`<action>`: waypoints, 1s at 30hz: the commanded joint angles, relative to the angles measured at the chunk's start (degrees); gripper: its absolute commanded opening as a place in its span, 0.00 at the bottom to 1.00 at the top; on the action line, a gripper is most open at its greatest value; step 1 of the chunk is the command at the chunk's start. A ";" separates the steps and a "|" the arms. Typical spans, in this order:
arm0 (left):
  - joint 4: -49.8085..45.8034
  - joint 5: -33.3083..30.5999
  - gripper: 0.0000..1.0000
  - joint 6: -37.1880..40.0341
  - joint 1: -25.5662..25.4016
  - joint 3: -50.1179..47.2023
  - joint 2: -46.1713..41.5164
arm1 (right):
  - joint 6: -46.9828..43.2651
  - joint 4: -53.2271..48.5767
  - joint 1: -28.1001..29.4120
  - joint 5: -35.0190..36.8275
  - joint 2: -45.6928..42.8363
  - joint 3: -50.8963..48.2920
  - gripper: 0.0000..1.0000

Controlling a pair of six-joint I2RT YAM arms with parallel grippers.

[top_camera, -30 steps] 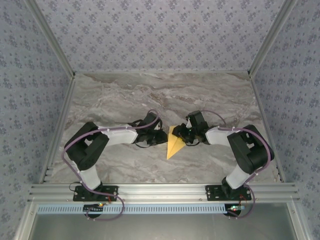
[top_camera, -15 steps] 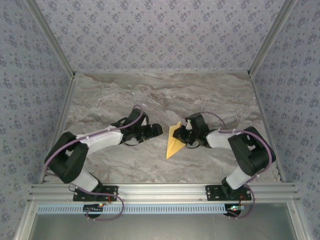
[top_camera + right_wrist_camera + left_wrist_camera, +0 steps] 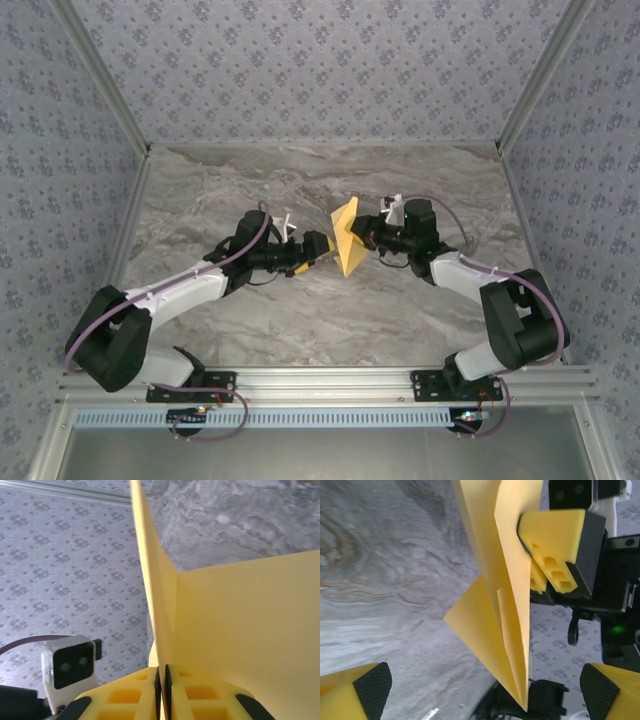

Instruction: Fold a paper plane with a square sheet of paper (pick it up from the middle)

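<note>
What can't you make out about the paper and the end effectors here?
Top external: the folded yellow paper is too small to count its creases.
Left wrist: the upper edge cuts off the paper's top; the bottom corners crop the fingers of the left end effector.
Right wrist: the paper runs past the top and right edges, hiding part of the table behind it; the bottom edge crops the right end effector.

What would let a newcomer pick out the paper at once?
Start at the grey marble tabletop, then find the gap between the two arms near its middle. There the folded paper hangs pinched in the right end effector, facing the open left end effector. Unlike the blocky yellow fingers beside it, it is a thin creased sheet tapering to a point.
</note>
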 commanded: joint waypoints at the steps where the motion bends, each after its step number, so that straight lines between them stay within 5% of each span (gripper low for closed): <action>1: 8.67 4.06 0.99 -3.86 -2.17 0.68 1.72 | 3.74 2.88 0.61 -1.82 -1.41 2.10 0.14; 7: 24.47 2.97 0.99 -12.38 -4.55 0.17 7.48 | 7.71 6.23 1.59 -0.22 -1.85 1.51 0.14; 11: 26.09 -0.13 0.93 -12.70 -4.84 0.40 7.73 | 8.14 6.81 1.79 0.28 -2.20 0.85 0.14; 30: 22.17 -3.85 0.23 -8.53 -4.36 -0.50 5.48 | 6.82 4.46 1.42 -0.40 -3.88 -1.43 0.19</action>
